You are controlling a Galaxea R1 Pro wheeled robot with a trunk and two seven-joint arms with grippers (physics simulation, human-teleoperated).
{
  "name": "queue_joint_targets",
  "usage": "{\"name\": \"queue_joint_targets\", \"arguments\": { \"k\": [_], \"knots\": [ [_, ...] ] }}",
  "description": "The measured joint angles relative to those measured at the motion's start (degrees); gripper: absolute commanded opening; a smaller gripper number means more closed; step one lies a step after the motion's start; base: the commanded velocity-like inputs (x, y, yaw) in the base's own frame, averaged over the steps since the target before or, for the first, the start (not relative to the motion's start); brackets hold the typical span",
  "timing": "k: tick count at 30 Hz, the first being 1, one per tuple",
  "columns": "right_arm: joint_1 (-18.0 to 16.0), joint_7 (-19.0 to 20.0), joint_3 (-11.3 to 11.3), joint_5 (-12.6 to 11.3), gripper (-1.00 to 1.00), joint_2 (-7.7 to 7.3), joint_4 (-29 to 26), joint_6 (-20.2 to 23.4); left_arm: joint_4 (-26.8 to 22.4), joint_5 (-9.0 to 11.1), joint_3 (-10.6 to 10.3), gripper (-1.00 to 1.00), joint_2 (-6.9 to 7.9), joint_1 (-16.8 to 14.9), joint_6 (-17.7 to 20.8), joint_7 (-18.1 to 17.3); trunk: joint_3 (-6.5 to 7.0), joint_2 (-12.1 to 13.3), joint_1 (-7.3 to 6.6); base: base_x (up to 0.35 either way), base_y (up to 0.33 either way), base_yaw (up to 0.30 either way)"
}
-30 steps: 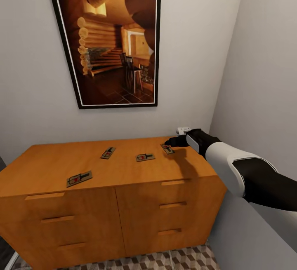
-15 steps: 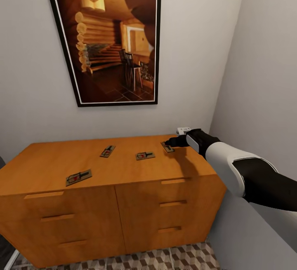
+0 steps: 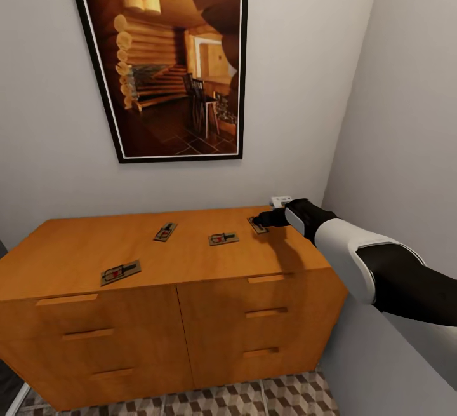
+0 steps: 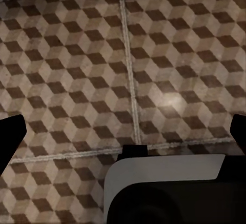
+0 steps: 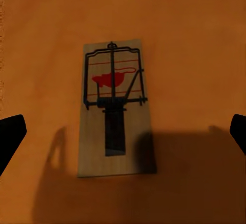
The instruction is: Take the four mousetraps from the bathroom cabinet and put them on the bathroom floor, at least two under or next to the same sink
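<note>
Right claw (image 3: 259, 220) spread wide over the rightmost mousetrap (image 5: 114, 107) on the cabinet (image 3: 190, 314) top, nothing held, so I'd drop straight down, pinch the board's long edges, avoid the wire bar; left claw (image 4: 123, 137) open over bathroom floor (image 4: 154, 55)

This looks like a room in a home: a big framed picture (image 3: 174, 60) hangs on a plain wall over a wooden cabinet (image 3: 171, 301) with drawers, and the floor (image 4: 123, 65) has cube-pattern tiles
</note>
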Motion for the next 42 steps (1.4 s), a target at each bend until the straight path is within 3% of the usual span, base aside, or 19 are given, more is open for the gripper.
{"name": "queue_joint_targets", "arguments": {
  "k": [18,42],
  "knots": [
    [0.0,-0.1,0.1,0.2,1.0,1.43,0.0,0.0,0.3,0.0,0.0,1.0,-0.02,0.0,0.0,0.0,-0.02,0.0,0.0,0.0,0.0,0.0],
    [0.0,0.1,0.0,0.2,1.0,0.97,0.0,-0.1,0.3,0.0,0.0,1.0,-0.02,0.0,0.0,0.0,-1.22,0.0,0.0,0.0,0.0,-0.053]
  ]
}}
